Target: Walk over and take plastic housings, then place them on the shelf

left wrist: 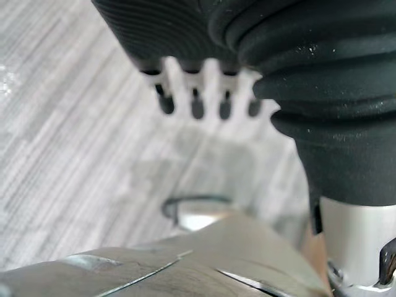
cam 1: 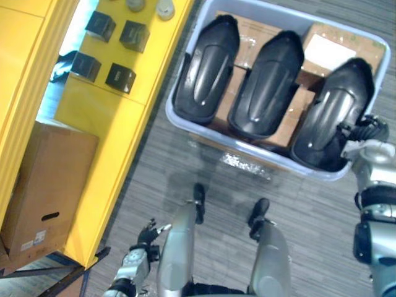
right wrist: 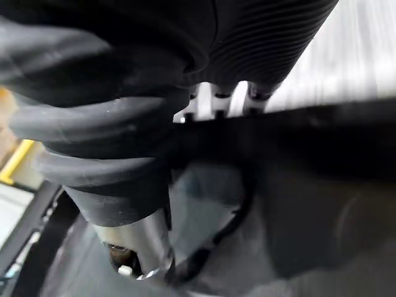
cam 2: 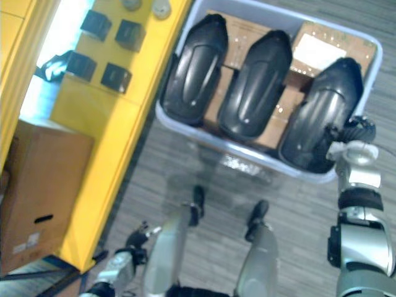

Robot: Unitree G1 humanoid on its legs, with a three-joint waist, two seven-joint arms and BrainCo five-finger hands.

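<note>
right hand (cam 1: pixel 365 130): its front part is hidden past the edge of the right housing (cam 1: pixel 334 105); the grip cannot be told.
right housing: its lower end is partly covered by the right hand.
cardboard boxes (cam 1: pixel 368 44): in the bin (cam 1: pixel 185 124), mostly covered by the black housings (cam 1: pixel 207 68).
round things (cam 1: pixel 165 7): on the yellow shelf (cam 1: pixel 105 124), cut off by the upper edge; too little shows to tell what they are.
large carton (cam 1: pixel 46 185): cut off by the left edge.

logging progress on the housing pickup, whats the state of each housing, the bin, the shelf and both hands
left housing: lying in the bin, untouched
middle housing: lying in the bin, untouched
right housing: in the bin, right hand against its edge
bin: raised above the floor, three housings inside
shelf: small black boxes on it, no housing
right hand: at the right housing, grip unclear
left hand: open, empty, hanging low
</note>
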